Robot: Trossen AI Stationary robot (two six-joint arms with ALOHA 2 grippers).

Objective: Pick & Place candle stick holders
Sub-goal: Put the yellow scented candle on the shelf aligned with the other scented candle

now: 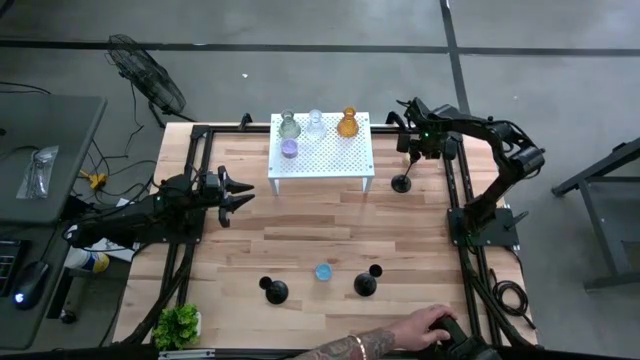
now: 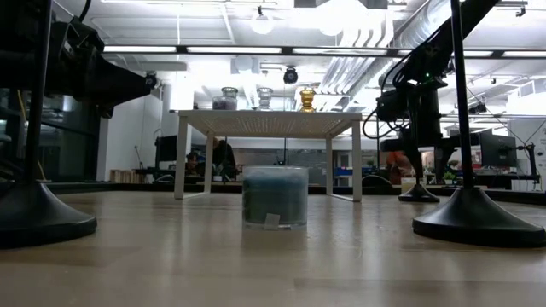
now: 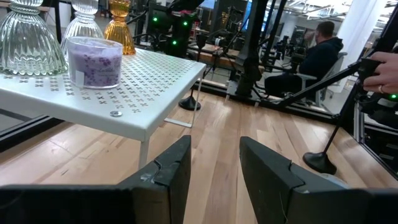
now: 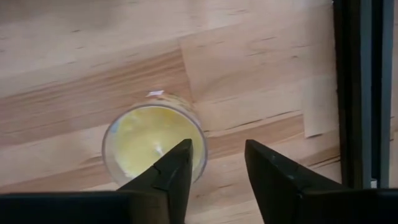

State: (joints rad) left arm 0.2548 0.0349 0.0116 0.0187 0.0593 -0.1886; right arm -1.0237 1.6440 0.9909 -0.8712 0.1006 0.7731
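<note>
Right tool point(image 4: 217, 171) hangs empty, fingers parted, above the yellow cup point(image 4: 153, 144), which sits off-centre beneath one finger.

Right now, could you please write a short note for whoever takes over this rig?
Left pincer: open, empty, left of the white stand.
Right pincer: open, one finger over the rim of the yellow cup, which sits on the table.
Done, on the stand: greenish glass, clear glass, amber glass, purple jar.
Left, on the table: yellow cup, blue cup, black holder beside the stand, two front black holders.
</note>
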